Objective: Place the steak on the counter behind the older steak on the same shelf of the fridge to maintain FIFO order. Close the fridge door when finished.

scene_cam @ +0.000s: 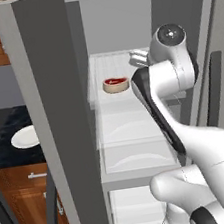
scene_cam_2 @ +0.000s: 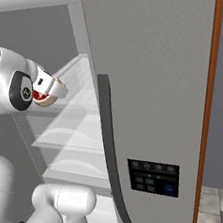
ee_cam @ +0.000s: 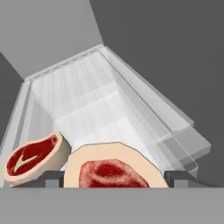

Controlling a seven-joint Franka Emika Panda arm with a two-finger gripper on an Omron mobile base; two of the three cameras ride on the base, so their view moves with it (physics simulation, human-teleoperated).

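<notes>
Closest to the hand camera is a steak [ee_cam: 114,168], a roundish red cut with a beige fat rim, sitting between the two dark fingertips [ee_cam: 178,178] at the bottom of that view; the gripper [ee_cam: 114,180] is clamped on it, one finger at each side. Just to its left in that view lies the older steak [ee_cam: 36,156], red with a pale bone mark, resting on the white translucent shelf [ee_cam: 100,105], which runs away toward the back wall of the fridge [ee_cam: 52,30]. From the left base camera the older steak [scene_cam: 116,84] sits at the near left of that shelf [scene_cam: 108,64], while the white arm bends in from the right and reaches over the shelf's right part. From the right base camera the held steak [scene_cam_2: 42,97] shows below the wrist, above the shelf [scene_cam_2: 74,71]. Only the left fridge door stands open; the right fridge door [scene_cam_2: 159,76] with its long dark handle [scene_cam_2: 111,149] fills much of the right base view. Far left, a white plate [scene_cam: 25,137] rests on the black counter [scene_cam: 8,149].
</notes>
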